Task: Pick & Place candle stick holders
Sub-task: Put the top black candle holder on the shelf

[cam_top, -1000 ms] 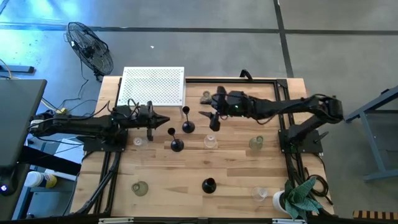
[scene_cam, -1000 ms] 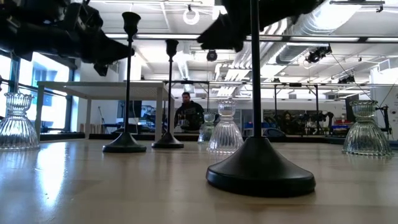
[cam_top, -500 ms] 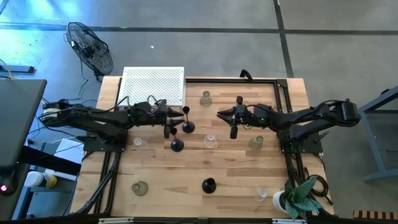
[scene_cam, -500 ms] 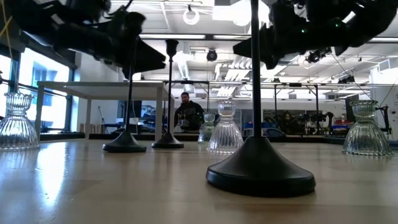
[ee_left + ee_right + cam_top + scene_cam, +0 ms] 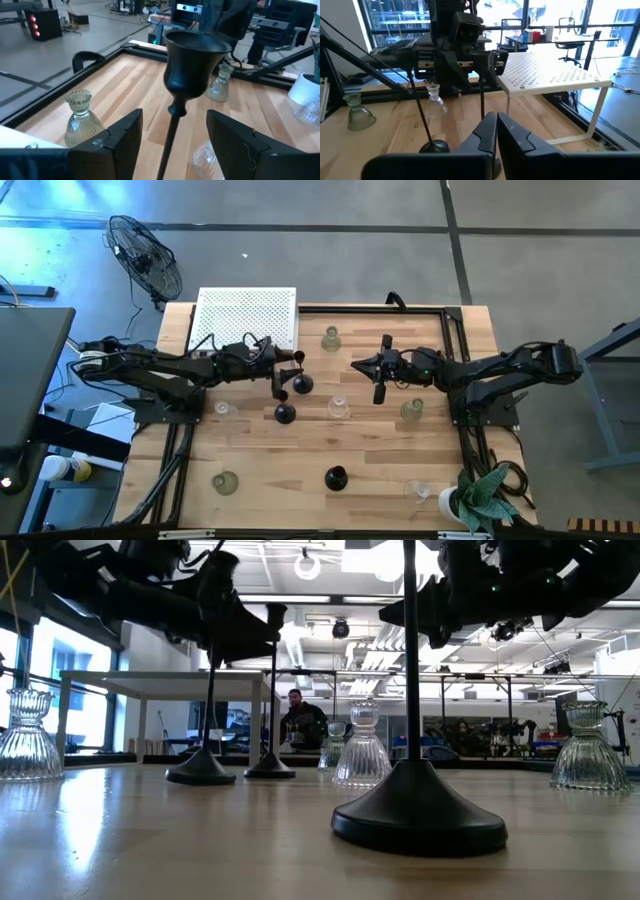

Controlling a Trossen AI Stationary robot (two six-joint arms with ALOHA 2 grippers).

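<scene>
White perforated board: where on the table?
High view: the white perforated board sits at the table's far-left corner, behind the left gripper, with a greenish glass candle holder to its right.

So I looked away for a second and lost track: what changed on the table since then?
The left gripper reached rightward, opening around a black holder's stem without closing yet. The right gripper pulled back rightward from over the table and shut empty. All holders stayed where they were.

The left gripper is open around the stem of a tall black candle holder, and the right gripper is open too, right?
Not quite. The right gripper is shut and holds nothing, as the right wrist view shows. The left gripper is open around the stem of the tall black candle holder, as you said.
</scene>
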